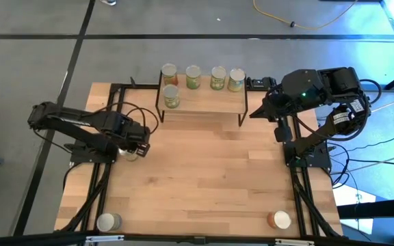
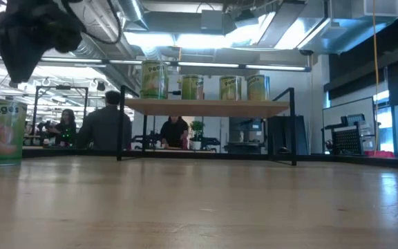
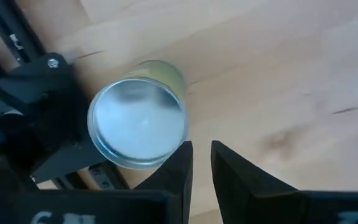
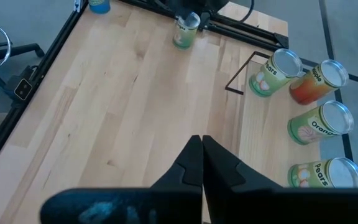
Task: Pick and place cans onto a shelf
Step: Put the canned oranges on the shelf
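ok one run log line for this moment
left gripper: slightly open above green can | right gripper: shut, near shelf | shelf: five cans

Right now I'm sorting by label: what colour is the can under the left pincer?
Green label, silvery top on the can; left wrist view shows it best.

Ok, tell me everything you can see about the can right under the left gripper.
The can is a small tin with a pale silvery lid and a yellow-green label. It stands upright on the wooden table, near its left edge beside the arm's black base frame. The left gripper hangs just above it, fingers slightly apart, not gripping it.
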